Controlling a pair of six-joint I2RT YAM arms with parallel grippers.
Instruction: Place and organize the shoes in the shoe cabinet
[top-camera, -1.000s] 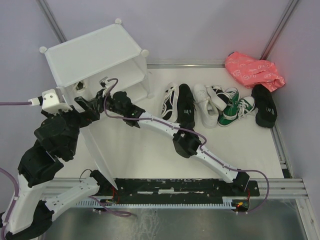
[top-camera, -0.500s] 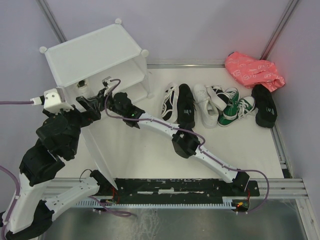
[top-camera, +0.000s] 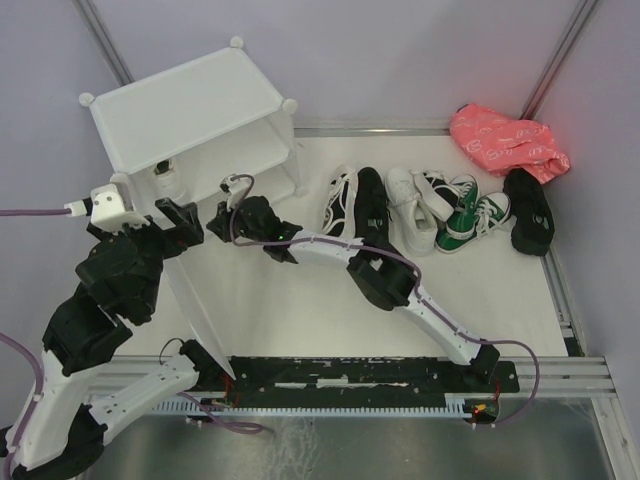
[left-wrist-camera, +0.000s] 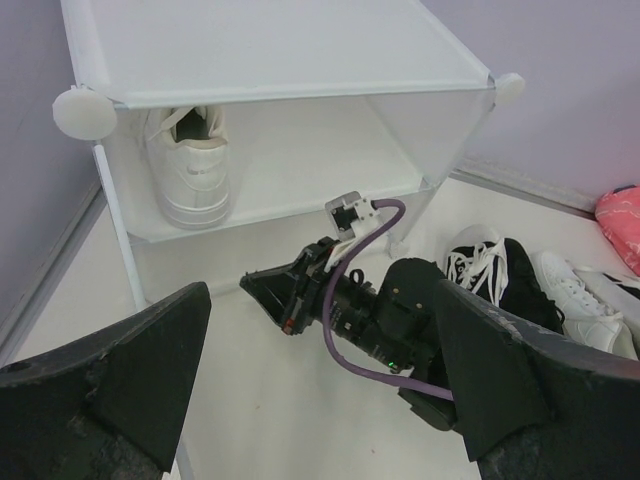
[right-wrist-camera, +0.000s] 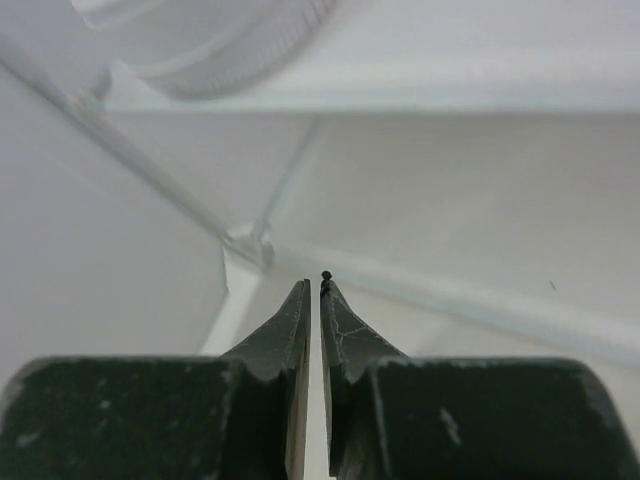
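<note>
Status: right pincer (right-wrist-camera: 320, 285) tips nearly together, empty, at mouth of boxy white translucent plastic shoe cabinet (left-wrist-camera: 280, 60); left pincer (left-wrist-camera: 322, 300) spread wide. One white lace-up sneaker (left-wrist-camera: 190, 165) shelved ahead, above it. I'd back out level, then fetch matching white sneaker (top-camera: 405, 205) to its right.

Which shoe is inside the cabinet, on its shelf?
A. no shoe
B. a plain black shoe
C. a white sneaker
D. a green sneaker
C: the left wrist view shows a white sneaker lying on the shelf inside the cabinet.
</note>
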